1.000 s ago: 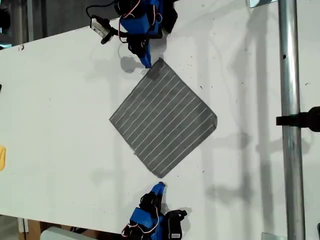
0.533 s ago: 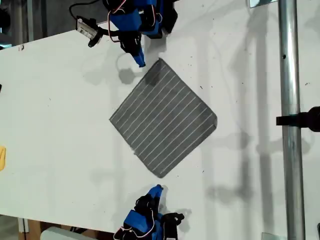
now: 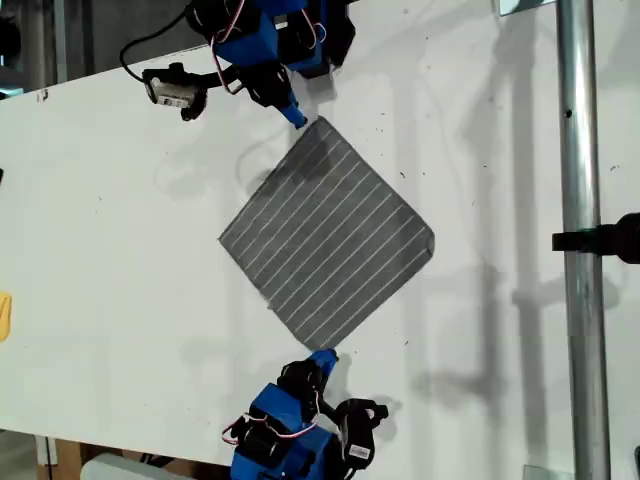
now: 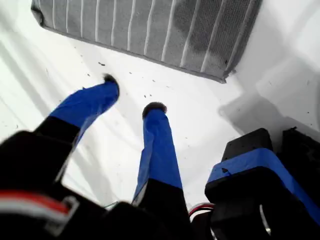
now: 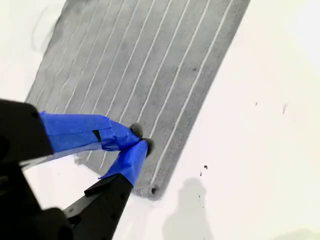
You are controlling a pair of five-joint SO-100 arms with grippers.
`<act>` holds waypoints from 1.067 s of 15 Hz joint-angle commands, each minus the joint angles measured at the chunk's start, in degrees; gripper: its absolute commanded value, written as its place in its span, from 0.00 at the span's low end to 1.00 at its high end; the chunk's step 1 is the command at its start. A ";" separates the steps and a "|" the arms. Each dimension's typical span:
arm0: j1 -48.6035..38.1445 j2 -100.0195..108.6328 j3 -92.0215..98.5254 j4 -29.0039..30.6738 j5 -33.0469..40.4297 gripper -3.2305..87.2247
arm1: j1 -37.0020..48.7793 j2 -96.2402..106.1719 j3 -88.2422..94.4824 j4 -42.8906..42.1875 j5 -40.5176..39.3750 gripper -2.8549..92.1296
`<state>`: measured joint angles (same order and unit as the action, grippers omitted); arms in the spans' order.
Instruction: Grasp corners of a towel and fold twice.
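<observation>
Towel (image 3: 326,235) lies flat mid-table as a diamond, corners toward the exterior view's top, bottom, left and right; stripes run diagonally. White table (image 3: 110,250), speckled; a metal pole (image 3: 582,240) stands at the exterior view's right. My first gripper (image 4: 131,95) is spread apart, off the cloth beside one corner (image 4: 225,76). My second gripper (image 5: 139,139) is pinched together over the opposite corner (image 5: 150,190); cannot tell whether it grips fabric.

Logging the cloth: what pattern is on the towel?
Dark grey towel with thin white parallel stripes; clearest in the exterior view.
</observation>
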<state>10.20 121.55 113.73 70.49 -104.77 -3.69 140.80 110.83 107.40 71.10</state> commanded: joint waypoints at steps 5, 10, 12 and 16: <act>1.93 -20.92 -28.12 8.09 4.22 0.03 | 3.96 -7.82 -1.14 1.41 -2.20 0.27; 0.09 -27.16 -33.49 6.50 9.05 0.02 | 12.57 -8.53 0.79 -9.49 -4.66 0.03; -0.44 -28.21 -34.45 6.06 9.58 0.02 | 13.62 -9.93 -1.05 -11.51 -5.98 0.03; -1.76 -39.46 -38.58 -2.37 13.54 0.02 | 16.61 -16.96 -0.53 -24.17 -9.84 0.03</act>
<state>10.37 84.99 81.56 70.66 -92.72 11.43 125.07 113.12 87.98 62.93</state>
